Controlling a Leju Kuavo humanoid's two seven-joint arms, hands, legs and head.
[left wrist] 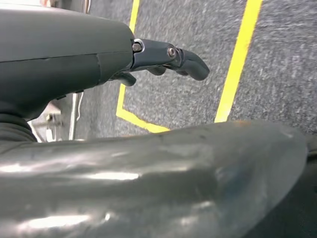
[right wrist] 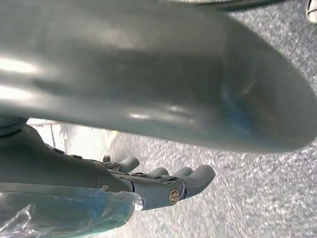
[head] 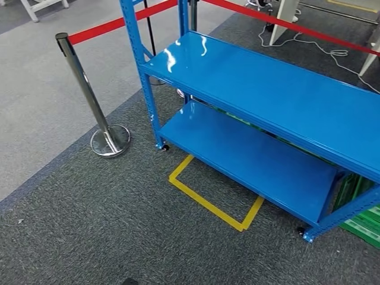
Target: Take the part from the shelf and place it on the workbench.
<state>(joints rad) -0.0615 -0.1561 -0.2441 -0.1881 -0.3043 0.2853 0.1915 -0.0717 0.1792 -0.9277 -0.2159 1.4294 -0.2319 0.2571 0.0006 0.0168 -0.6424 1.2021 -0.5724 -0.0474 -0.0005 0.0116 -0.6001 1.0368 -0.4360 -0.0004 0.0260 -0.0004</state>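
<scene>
Chrome stanchion (head: 89, 101), red belt (head: 107, 27).

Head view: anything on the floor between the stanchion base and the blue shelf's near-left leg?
Nothing: in the head view, bare grey carpet separates the stanchion base from the shelf leg.

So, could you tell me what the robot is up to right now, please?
It faces a blue shelf whose visible boards are bare, beside yellow floor tape and a stanchion. The left hand hangs over the carpet holding nothing. The right hand hangs too, with a clear plastic-wrapped thing against it; whether it grips that is unclear.
</scene>
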